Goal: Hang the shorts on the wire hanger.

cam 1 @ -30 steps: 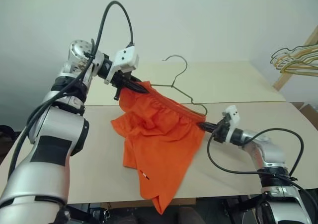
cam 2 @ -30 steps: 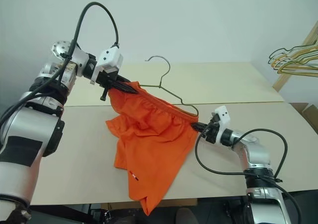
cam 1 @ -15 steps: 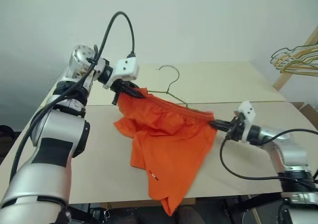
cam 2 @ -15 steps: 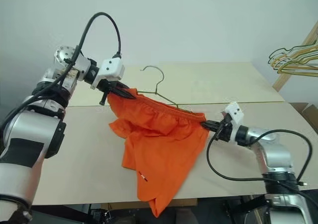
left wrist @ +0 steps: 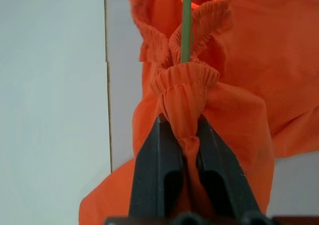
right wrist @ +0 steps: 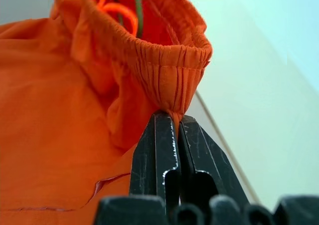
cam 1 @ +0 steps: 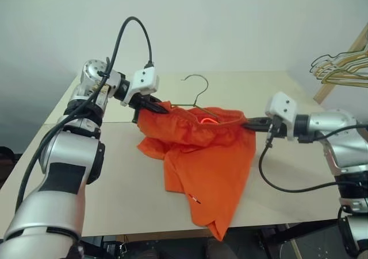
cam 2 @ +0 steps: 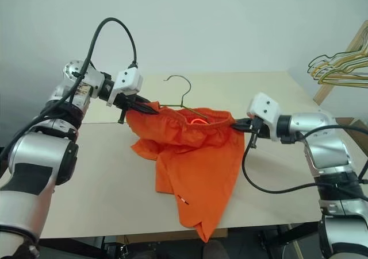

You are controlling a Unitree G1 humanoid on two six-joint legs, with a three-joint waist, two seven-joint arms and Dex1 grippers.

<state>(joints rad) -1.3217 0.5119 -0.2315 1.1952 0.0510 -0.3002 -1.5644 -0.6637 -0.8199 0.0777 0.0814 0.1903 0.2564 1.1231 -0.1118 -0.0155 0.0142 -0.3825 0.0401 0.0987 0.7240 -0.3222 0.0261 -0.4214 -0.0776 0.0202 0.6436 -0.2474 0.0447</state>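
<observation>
Pale table (cam 1: 115, 173) against a plain wall: the shorts (cam 1: 201, 155) hang above it, waistband stretched roughly level left to right, legs drooping. The wire hanger (cam 1: 195, 92) sits inside, only hook and parts of both shoulders visible. Left gripper (cam 1: 156, 107) and right gripper (cam 1: 250, 123) each pinch a waistband end; right end is higher than a second ago.

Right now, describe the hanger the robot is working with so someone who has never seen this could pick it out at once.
Start at the pale beige tabletop and find the bright orange cloth shorts stretched between the two arms above it. The thin dark olive-green wire hanger rises from the open waistband, its curved hook sticking up. It stands alone, unlike the bunch of pale tan and green hangers at the far right.
</observation>
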